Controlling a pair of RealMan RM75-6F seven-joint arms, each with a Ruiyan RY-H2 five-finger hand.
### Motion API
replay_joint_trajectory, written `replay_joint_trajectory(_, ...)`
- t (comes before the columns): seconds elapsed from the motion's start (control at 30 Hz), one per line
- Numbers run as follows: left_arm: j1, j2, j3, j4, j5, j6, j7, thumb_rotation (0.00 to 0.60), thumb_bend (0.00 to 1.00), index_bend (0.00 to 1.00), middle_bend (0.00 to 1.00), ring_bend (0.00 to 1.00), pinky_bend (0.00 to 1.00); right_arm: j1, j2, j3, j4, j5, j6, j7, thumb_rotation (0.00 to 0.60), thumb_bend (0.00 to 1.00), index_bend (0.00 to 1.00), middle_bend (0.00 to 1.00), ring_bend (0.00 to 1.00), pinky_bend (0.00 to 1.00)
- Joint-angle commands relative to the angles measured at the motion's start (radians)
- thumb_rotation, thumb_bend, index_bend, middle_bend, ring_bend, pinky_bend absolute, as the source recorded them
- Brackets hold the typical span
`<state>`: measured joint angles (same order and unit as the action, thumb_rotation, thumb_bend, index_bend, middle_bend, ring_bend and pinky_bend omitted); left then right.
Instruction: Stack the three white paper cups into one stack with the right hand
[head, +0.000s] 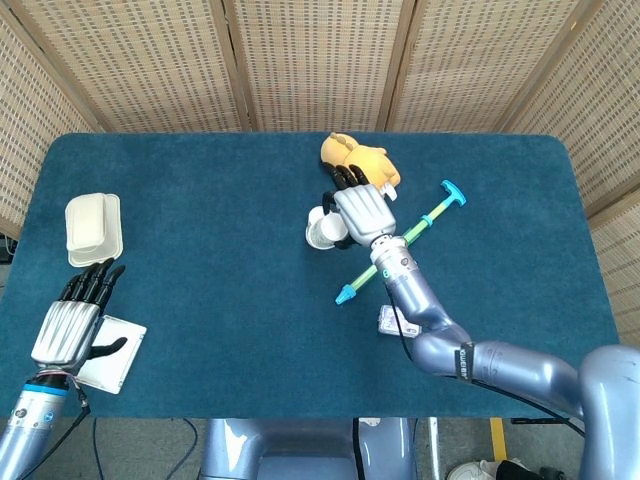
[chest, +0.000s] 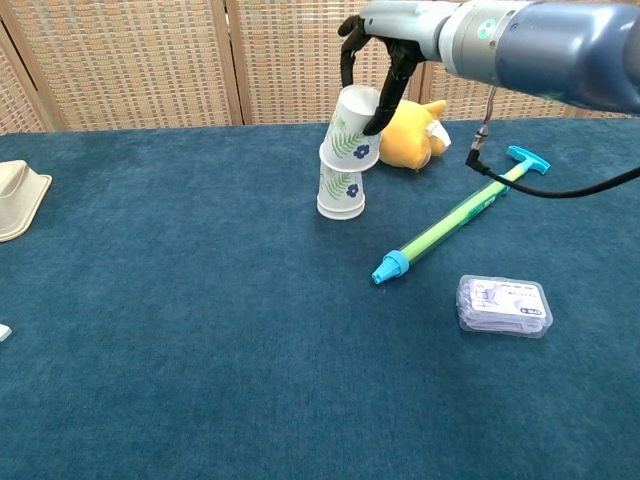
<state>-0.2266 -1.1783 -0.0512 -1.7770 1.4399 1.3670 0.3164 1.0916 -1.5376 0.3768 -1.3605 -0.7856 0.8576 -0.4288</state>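
Observation:
A white paper cup (chest: 340, 190) with a leaf print stands upside down mid-table. Just above it my right hand (chest: 380, 50) grips a second such cup (chest: 353, 130), tilted, its mouth touching or just over the standing cup's top. From the head view the right hand (head: 362, 212) covers only the right edge of the cups; the held cup's (head: 326, 234) closed base shows. No third cup is visible by itself. My left hand (head: 68, 328) rests open at the table's front left corner, holding nothing.
A yellow plush toy (chest: 410, 125) lies right behind the cups. A green and blue pump (chest: 455, 215) lies diagonally to their right, with a clear packet (chest: 503, 304) in front of it. At far left sit a cream container (head: 93, 228) and a white card (head: 118, 358).

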Motion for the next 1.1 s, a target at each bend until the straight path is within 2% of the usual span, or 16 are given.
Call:
replay_joint_trajectory(0.03,-0.004,0.002,-0.003,0.005,-0.009,-0.009,-0.008,0.600,0.05,0.00,0.00,0.00,0.11,0.041,-0.059,-0.010,0.095,0.019,-0.033,-0.003,0.600,0.22,0.57,0.07,0.00,0.02)
replay_joint_trajectory(0.33,-0.015,0.001,-0.009,0.013,-0.038,-0.036,-0.014,0.600,0.05,0.00,0.00,0.00,0.11,0.065,-0.110,-0.016,0.235,0.010,-0.066,0.028,0.600,0.22,0.57,0.07,0.00,0.02)
replay_joint_trajectory(0.93,-0.031,-0.014,-0.005,0.017,-0.061,-0.062,0.014,0.600,0.05,0.00,0.00,0.00,0.11,0.082,-0.149,-0.005,0.320,-0.046,-0.075,0.088,0.600,0.22,0.56,0.07,0.00,0.02)
replay_joint_trajectory(1.1,-0.033,-0.015,-0.001,0.017,-0.056,-0.062,0.016,0.600,0.05,0.00,0.00,0.00,0.11,0.086,-0.175,-0.010,0.357,-0.055,-0.088,0.103,0.600,0.22,0.52,0.04,0.00,0.02)
